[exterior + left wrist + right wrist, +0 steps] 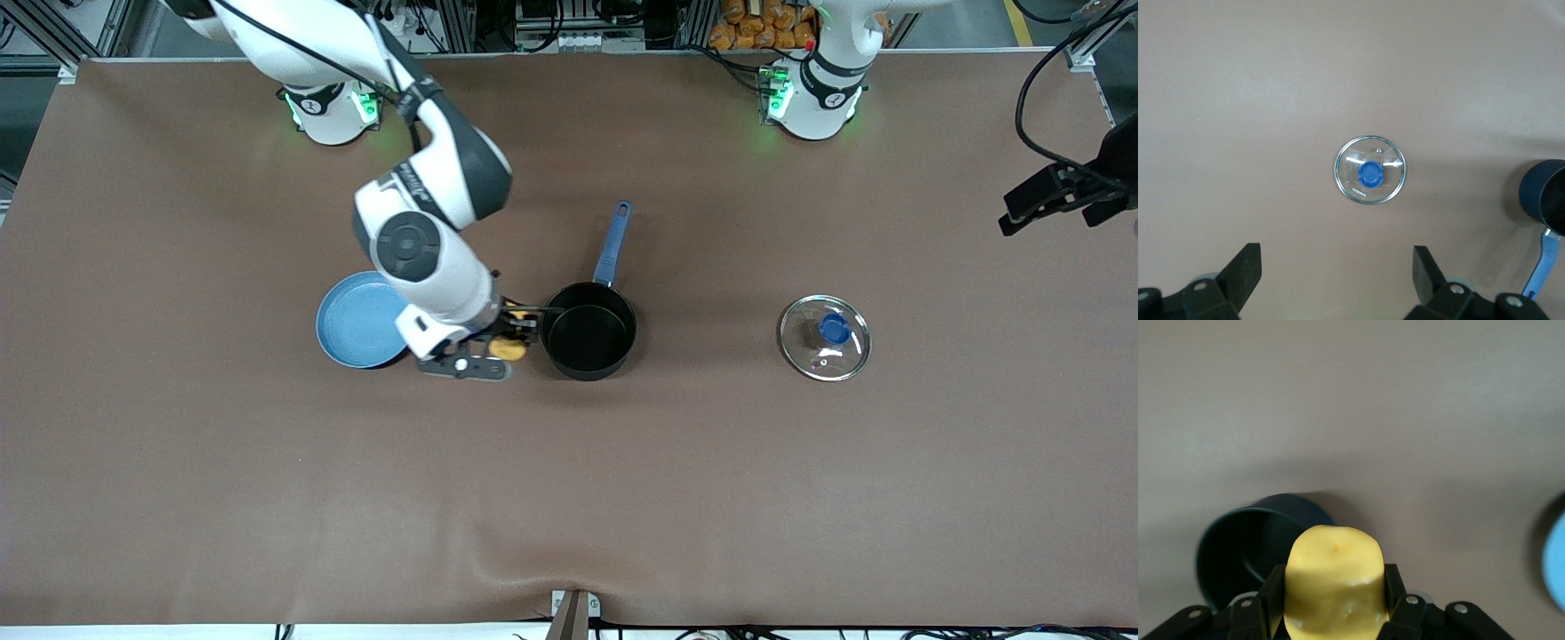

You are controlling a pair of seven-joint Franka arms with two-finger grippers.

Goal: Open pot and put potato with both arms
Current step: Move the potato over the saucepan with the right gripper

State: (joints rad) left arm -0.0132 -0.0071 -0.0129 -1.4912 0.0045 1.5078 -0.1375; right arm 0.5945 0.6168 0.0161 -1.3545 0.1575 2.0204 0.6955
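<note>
Yellow potato (1333, 583) clamped in our right gripper (508, 338), just beside the open pot (589, 332) mid-table; next we carry it over the rim. Our left gripper (1337, 277) waits spread above the lid (824, 338).

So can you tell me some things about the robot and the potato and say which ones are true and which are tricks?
1. The lid is on the pot. False: it lies on the table, toward the left arm's end.
2. The right gripper holds the potato. True.
3. The potato is inside the pot. False: it is in the air beside the pot, between it and the plate.
4. The left gripper is open, above the lid. True.
5. The pot is empty. True.
</note>
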